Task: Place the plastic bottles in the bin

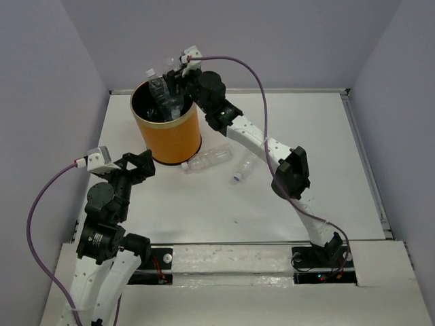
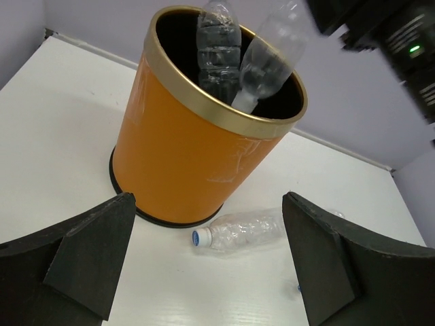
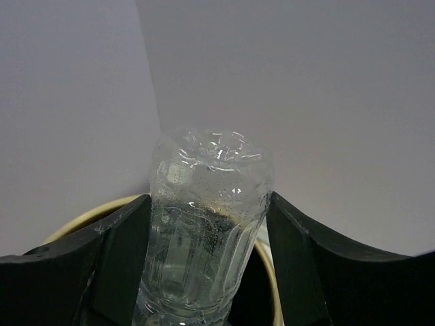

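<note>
The orange bin [image 1: 170,136] stands at the back left of the table. My right gripper [image 1: 178,76] is over its mouth, shut on a clear plastic bottle [image 3: 207,231] held base up, neck down inside the rim [image 2: 268,64]. A second bottle [image 1: 155,85] leans upright in the bin with its white cap above the rim. Two more bottles lie on the table: one [image 1: 207,159] just right of the bin's foot, one [image 1: 245,165] further right. My left gripper [image 1: 139,163] hovers open in front of the bin [image 2: 190,149], with the nearer lying bottle [image 2: 241,231] seen between its fingers [image 2: 95,251].
Pale walls close the table at the back and both sides. The right arm's links [image 1: 292,173] stretch across the right middle of the table. A raised strip [image 1: 231,258] with both arm bases runs along the near edge.
</note>
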You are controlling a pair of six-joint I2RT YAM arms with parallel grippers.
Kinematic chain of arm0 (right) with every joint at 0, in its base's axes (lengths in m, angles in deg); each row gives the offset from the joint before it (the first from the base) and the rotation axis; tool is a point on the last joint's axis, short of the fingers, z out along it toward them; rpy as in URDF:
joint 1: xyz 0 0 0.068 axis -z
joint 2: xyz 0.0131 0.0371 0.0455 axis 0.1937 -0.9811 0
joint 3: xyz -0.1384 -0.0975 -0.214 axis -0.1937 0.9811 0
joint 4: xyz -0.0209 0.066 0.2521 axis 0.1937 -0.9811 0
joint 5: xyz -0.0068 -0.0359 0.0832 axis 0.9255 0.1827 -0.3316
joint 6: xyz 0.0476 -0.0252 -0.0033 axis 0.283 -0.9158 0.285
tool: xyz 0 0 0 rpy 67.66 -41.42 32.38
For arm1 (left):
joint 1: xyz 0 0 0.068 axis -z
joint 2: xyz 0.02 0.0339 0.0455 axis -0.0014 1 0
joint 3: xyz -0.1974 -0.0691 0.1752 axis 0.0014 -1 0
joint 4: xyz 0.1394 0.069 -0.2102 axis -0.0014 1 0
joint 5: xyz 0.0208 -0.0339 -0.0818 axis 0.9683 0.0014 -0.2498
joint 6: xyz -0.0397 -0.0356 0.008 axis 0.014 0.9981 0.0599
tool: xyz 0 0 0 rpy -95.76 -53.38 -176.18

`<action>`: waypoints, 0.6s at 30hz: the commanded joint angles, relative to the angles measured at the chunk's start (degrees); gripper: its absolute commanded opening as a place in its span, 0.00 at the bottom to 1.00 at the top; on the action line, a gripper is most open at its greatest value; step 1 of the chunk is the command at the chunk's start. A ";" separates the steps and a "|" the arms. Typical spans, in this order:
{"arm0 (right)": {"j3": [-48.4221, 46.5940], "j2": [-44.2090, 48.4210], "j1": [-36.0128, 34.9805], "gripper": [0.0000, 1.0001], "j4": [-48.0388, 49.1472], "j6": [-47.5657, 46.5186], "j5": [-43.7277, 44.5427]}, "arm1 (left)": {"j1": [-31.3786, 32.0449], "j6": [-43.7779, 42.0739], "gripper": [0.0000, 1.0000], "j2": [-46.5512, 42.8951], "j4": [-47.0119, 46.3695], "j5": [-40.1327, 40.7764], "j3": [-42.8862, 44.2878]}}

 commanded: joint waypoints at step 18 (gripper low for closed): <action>24.41 14.34 -6.28 1.00 12.04 7.58 2.06 | 1.20 -3.13 0.98 4.02 0.82 -3.31 4.48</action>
